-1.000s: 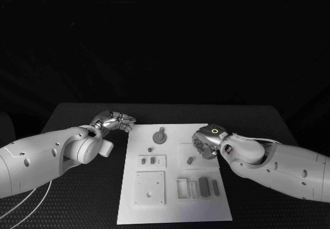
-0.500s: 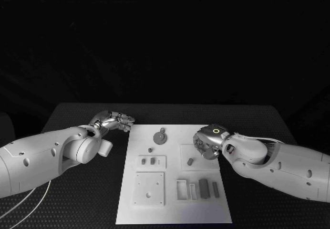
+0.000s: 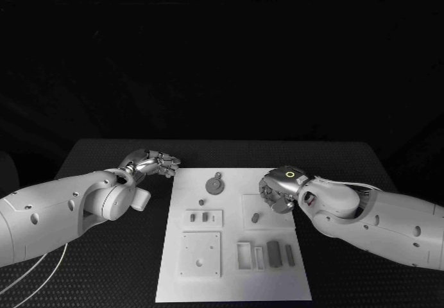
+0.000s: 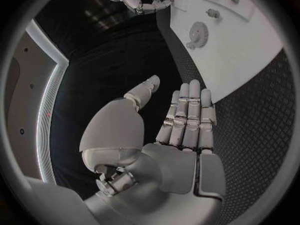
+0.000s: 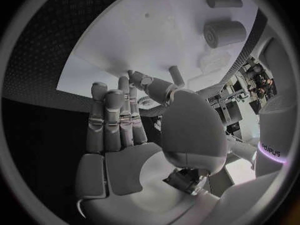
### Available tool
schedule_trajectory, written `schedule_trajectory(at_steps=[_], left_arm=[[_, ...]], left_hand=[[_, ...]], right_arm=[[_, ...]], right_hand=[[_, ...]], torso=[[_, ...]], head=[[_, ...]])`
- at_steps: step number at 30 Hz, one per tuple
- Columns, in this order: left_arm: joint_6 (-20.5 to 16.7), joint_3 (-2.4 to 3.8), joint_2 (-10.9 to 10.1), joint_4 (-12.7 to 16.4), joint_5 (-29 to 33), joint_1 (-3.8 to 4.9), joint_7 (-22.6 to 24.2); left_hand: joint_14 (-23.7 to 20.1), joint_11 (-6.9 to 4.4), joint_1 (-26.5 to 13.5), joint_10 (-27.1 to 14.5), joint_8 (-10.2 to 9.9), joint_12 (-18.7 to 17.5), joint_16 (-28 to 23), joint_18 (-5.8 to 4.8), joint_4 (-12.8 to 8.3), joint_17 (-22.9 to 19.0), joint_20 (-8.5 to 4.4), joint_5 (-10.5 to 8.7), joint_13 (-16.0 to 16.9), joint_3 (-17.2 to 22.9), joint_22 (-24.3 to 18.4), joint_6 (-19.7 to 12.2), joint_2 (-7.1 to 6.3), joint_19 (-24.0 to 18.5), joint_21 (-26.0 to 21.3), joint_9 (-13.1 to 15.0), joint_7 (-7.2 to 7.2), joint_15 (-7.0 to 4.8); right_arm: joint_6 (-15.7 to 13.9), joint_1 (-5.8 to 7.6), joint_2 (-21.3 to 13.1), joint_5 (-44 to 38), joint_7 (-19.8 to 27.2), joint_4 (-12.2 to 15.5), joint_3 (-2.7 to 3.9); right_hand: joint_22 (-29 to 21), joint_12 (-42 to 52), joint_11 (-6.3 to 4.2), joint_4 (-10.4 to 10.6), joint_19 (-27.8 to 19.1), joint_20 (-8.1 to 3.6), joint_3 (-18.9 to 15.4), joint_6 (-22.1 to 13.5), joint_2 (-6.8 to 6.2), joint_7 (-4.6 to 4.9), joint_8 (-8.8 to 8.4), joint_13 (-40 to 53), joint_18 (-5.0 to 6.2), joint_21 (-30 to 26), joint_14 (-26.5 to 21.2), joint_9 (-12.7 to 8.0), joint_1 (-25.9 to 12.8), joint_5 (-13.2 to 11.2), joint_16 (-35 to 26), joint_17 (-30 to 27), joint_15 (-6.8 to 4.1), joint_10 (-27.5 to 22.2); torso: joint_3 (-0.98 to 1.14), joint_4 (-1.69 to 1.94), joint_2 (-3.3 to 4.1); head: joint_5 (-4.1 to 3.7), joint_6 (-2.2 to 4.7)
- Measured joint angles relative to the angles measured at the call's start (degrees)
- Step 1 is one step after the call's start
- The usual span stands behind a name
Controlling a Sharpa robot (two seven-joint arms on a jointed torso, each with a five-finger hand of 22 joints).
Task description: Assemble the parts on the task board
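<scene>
Hovering right robot hand (image 3: 276,192), empty

I saw two glossy white arms with dark screw holes, silver segmented hands, the left hand (image 3: 155,164) and the right hand (image 3: 278,192), whose wrist bore a green ring light.

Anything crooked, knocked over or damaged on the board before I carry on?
Nothing stands out. The white board lies flat and square on the table, and its small grey parts, including the round gear, sit in place. Both hands hold nothing.
</scene>
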Motion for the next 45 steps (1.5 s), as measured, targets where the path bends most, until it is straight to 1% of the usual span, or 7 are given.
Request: schedule_trajectory(at_steps=[9,15,22,30,33,38,45], left_arm=[[0.0,0.00,0.0,-0.2,0.0,0.00,0.0],[0.0,0.00,0.3,-0.7,0.0,0.00,0.0],[0.0,0.00,0.7,-1.3,0.0,0.00,-0.1],[0.1,0.00,1.0,-1.9,0.0,0.00,-0.1],[0.1,-0.01,1.2,-2.2,0.0,0.00,-0.1],[0.1,-0.03,1.7,-2.6,0.0,-0.01,-0.2],[0.2,0.00,2.2,-3.3,0.0,-0.01,-0.2]], left_hand=[[0.0,0.00,0.0,0.0,0.0,0.2,-0.2,0.00,0.0,0.1,0.00,0.00,0.0,0.0,0.0,0.0,0.00,0.0,0.0,0.0,0.00,0.00],[0.0,0.00,0.0,0.0,0.0,0.2,-0.2,0.00,0.0,0.1,0.00,0.00,0.0,0.0,0.0,0.0,0.00,0.0,0.0,0.0,-0.04,0.00],[0.0,0.00,0.0,0.0,0.0,0.2,-0.2,0.00,0.0,0.2,0.00,0.00,0.0,0.0,0.0,-0.2,0.00,0.0,0.0,0.0,-0.17,0.00],[0.0,-0.15,0.0,-0.1,0.0,0.2,-0.2,-0.01,0.0,0.2,0.00,0.00,0.0,0.0,0.0,-0.2,0.00,0.0,0.0,0.0,-0.17,0.00],[0.0,-0.15,0.0,-0.1,0.0,0.2,-0.2,-0.01,0.0,0.2,0.00,0.00,0.0,0.0,0.0,-0.2,0.00,0.0,0.0,0.0,-0.17,0.00],[0.0,-0.15,0.0,-0.1,0.0,0.2,-0.3,-0.01,0.0,0.3,0.00,0.00,0.0,0.0,0.0,-0.2,0.00,0.0,0.0,0.0,-0.17,0.00],[0.0,-0.14,0.0,-0.1,0.0,0.2,-0.4,-0.01,0.0,0.3,0.00,0.00,0.0,0.0,0.1,-0.2,0.00,0.0,0.0,0.0,-0.17,0.00]], right_arm=[[0.9,0.64,-0.9,1.3,0.4,1.1,0.43],[1.6,2.17,-1.8,2.2,0.8,2.4,1.01],[2.3,3.78,-2.4,3.8,0.9,3.5,1.15],[1.4,3.92,-1.9,7.5,1.4,5.1,1.27],[-0.4,3.91,-0.8,8.9,2.1,6.1,1.27],[-2.0,3.68,1.0,10.8,3.0,7.2,1.32],[-2.8,1.39,4.7,12.1,3.6,7.8,1.16]], right_hand=[[0.0,0.0,0.00,0.0,0.1,0.08,0.0,0.0,0.00,0.00,-0.07,0.1,0.01,0.0,0.0,0.2,0.0,0.0,0.0,0.1,0.02,0.0],[0.0,0.0,0.00,0.0,0.0,0.08,0.0,0.0,0.00,0.00,-0.13,0.1,0.03,0.0,-0.2,0.1,0.0,0.0,0.0,0.1,-0.17,0.0],[0.0,0.0,0.00,0.0,-0.2,-0.11,0.0,0.0,-0.01,0.00,0.01,0.1,0.06,0.2,-0.2,0.0,0.0,0.0,0.2,0.2,-0.17,0.0],[0.0,0.0,-0.21,0.0,-0.2,-0.05,0.0,0.0,-0.01,0.01,0.03,0.1,0.07,0.5,-0.2,0.0,0.0,-0.1,0.2,0.2,-0.17,0.2],[0.0,0.0,-0.21,0.0,-0.2,-0.03,0.0,0.0,-0.01,0.01,0.03,0.1,0.07,0.5,-0.2,0.1,0.0,-0.2,0.2,0.2,-0.16,0.2],[0.0,0.0,-0.21,0.0,-0.2,-0.03,0.0,-0.1,0.00,0.05,0.02,0.1,0.09,0.5,-0.2,0.1,0.0,-0.2,0.2,0.3,-0.16,0.2],[0.0,0.0,-0.21,-0.1,-0.2,-0.02,-0.1,-0.2,0.47,0.00,0.00,0.2,0.15,0.7,-0.2,0.1,-0.5,-0.2,0.2,0.3,-0.15,0.2]], torso=[[-0.01,0.02,0.01],[-0.01,0.01,-0.03],[-0.01,-0.02,-0.08],[-0.01,-0.02,-0.08],[-0.04,-0.02,-0.09],[-0.01,-0.02,-0.15],[-0.16,0.00,-0.24]], head=[[-0.01,-0.14],[0.08,-0.09],[-0.02,0.20],[0.15,0.44],[0.53,0.49],[1.88,0.58],[3.90,0.30]])
